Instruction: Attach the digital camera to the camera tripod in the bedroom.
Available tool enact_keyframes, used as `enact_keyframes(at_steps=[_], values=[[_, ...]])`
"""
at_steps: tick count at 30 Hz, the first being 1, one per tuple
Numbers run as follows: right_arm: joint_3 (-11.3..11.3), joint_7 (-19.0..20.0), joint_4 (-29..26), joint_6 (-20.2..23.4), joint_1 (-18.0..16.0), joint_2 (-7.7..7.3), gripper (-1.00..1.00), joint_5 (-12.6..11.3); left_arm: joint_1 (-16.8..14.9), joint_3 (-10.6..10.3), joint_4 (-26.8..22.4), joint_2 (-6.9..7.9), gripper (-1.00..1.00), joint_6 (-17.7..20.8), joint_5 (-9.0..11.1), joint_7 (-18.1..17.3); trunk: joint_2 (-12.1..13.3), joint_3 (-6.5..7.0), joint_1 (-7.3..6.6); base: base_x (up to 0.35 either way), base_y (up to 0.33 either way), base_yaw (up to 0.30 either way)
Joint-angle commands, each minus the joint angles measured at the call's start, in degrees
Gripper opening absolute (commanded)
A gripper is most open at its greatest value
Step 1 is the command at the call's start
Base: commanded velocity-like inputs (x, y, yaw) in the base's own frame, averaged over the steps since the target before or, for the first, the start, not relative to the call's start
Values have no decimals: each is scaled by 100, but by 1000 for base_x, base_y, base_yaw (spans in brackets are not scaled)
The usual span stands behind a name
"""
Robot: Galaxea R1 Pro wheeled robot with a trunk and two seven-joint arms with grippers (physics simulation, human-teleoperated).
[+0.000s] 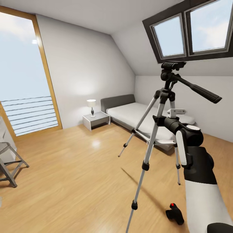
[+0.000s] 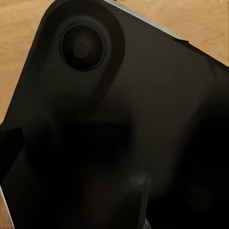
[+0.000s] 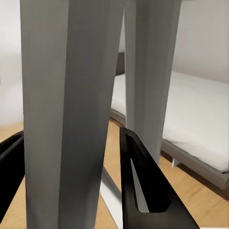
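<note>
Nearest to the robot, low on the light wood floor point(image 1: 64, 168), lies the digital camera point(image 1: 175, 213), a small black lumpy body with a red button on top, just beside the white and black right arm point(image 1: 197, 181) in the head view. The camera tripod point(image 1: 155, 129) stands just in front of it on three smooth silver metal legs with black joints and feet, and one front leg comes down close to the camera without touching it. The right arm reaches to the tripod at mid height. In the right wrist view the right gripper point(image 3: 71, 167) has its two black, matte fingers point(image 3: 143, 186) on either side of a wide grey metal leg; they are parted about as wide as the leg, but I cannot tell if they press on it. On top the tripod has a black head with a long, tapered pan handle point(image 1: 197, 89) pointing to the right. The left wrist view shows a dark rounded surface with a round recess, so I cannot tell the state of the left gripper. Farther away stands a grey-framed bed point(image 1: 142, 116) with a white mattress, a white nightstand point(image 1: 96, 120) with a small lamp point(image 1: 92, 106), a stool at the left, and a dark-framed skylight point(image 1: 191, 30) in the white sloped ceiling.
</note>
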Motion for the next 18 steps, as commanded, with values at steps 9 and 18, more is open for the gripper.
enact_keyframes(at_steps=[9, 18], values=[[84, 24, -1, 30, -6, 1, -100, -5, 3, -7, -10, -1, 100, -5, 29, 0, -3, -5, 1, 110, 334, 0], [235, -97, 0, 29, -6, 1, -100, -5, 3, -7, -10, -1, 100, -6, 29, 0, -3, -5, 1, 104, 336, 0]])
